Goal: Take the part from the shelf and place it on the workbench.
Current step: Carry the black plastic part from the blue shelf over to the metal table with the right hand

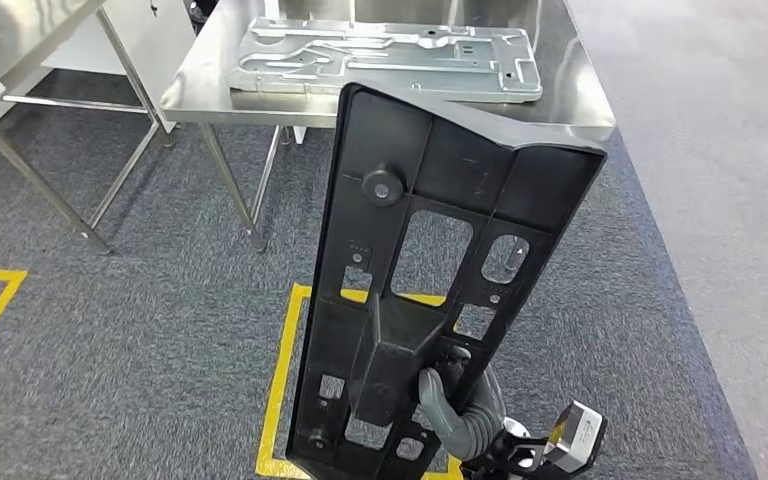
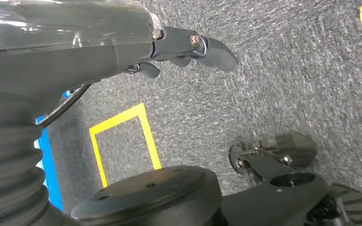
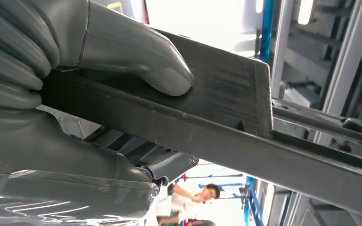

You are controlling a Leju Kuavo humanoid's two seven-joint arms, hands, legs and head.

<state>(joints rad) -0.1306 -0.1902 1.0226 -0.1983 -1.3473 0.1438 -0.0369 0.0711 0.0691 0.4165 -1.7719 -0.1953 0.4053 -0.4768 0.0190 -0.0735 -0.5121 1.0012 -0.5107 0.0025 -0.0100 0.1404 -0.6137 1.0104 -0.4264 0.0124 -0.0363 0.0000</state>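
A long black plastic part [image 1: 430, 270] with several cut-out windows stands nearly upright in front of me. My right hand [image 1: 457, 412] grips it near its lower end. In the right wrist view the grey thumb [image 3: 136, 56] presses on a flat rib of the black part [image 3: 226, 117]. The steel workbench [image 1: 210, 85] stands just beyond the part's top edge and carries a flat silver metal plate [image 1: 390, 60]. My left hand [image 2: 188, 47] hangs over the grey carpet with its fingers loosely curled and nothing in it.
A second steel table [image 1: 20, 40] stands at the left. Yellow tape lines [image 1: 280, 380] mark the grey carpet below the part. A person [image 3: 193, 200] is far off in the right wrist view.
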